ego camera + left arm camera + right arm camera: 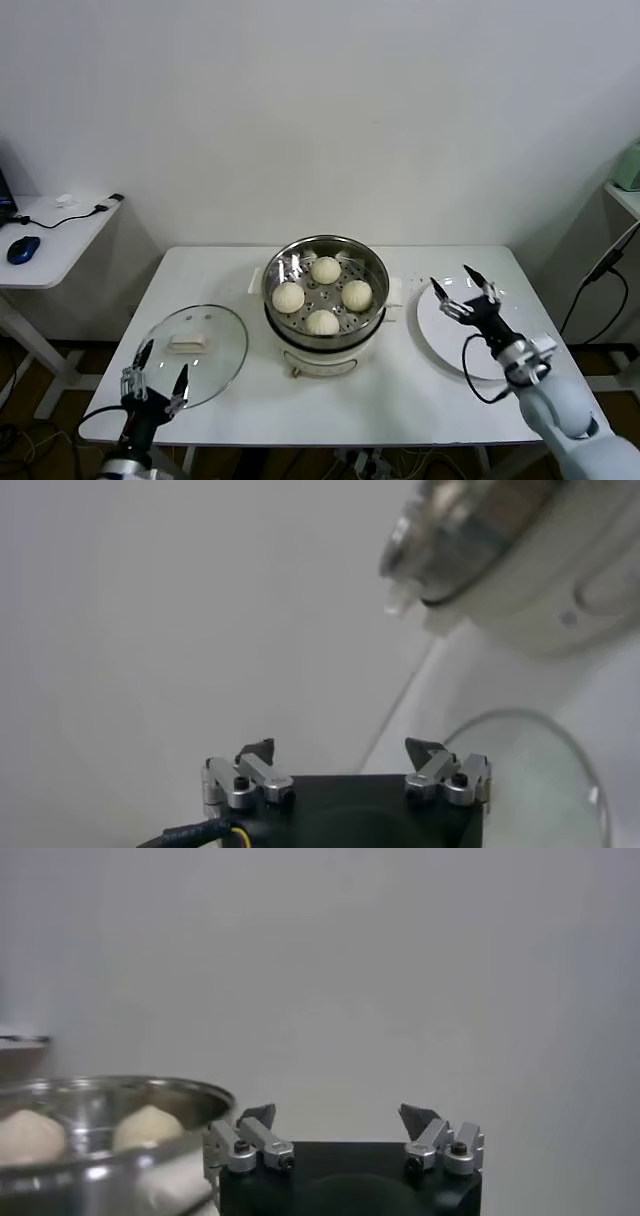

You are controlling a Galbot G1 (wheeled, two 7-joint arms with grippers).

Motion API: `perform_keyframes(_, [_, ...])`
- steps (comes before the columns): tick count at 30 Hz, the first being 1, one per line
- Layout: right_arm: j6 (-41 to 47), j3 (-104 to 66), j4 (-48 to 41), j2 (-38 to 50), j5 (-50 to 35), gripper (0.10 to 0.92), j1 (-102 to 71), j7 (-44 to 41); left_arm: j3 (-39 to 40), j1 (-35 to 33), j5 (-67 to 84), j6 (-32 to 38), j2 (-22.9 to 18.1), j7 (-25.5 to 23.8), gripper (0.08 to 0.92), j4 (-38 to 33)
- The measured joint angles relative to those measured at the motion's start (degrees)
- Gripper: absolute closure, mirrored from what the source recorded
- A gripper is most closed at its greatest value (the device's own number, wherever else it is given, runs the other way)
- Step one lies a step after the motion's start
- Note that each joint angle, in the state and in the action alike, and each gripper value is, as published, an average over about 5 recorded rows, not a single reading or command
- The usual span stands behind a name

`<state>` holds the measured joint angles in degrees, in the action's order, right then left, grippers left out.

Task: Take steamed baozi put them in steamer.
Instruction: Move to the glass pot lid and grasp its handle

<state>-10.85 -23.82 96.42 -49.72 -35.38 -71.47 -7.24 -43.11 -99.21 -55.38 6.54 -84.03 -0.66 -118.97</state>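
Baozi (322,296), four small round white buns, are all sitting inside the steamer (325,343) on its tray with holes. The steamer is standing in the middle of the white bench (400,400). No buns are lying outside it, so I think the job is not done yet.

Right of the steamer, a flat white plate (440,335) is lying bare. The right pincer (466,290) is hanging over the plate's far left part, with its two tips apart and holding nothing. The buns are lying to its left, just past the steamer's rim. They are round, so they are not pointing any way.

Left of the steamer, a glass lid (215,365) is resting on the bench. The left pincer (158,376) is waiting at the lid's near edge, tips apart and holding nothing too. The right pincer is looking a little nearer to the buns than the left one.
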Motion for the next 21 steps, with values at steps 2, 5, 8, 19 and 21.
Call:
perform_keyframes(2, [0.0,-2.5,0.0,-1.5,1.0,0.203,-2.3,0.2,0.4,1.1,-5.8,-0.2,0.3,0.8,0.177,1.5])
perform_keyframes(5, [0.1,-5.4,0.0,-3.3,2.4,0.203,-4.9,0.6,0.8,3.2,-12.6,-0.5,0.7,2.4,0.177,4.5])
perform_keyframes(8, [0.2,-7.4,-0.1,-4.7,3.6,0.203,-6.8,0.9,1.1,5.5,-17.7,-0.9,1.0,3.9,0.177,8.1])
perform_keyframes(19, [0.2,-11.8,-1.2,-7.1,7.1,0.203,-10.7,1.4,2.1,15.4,-27.9,-2.5,2.8,7.0,0.177,21.4])
perform_keyframes(21, [0.2,-12.1,-1.4,-7.4,7.6,0.203,-10.8,1.4,2.3,17.1,-28.7,-2.8,3.1,7.3,0.177,23.5])
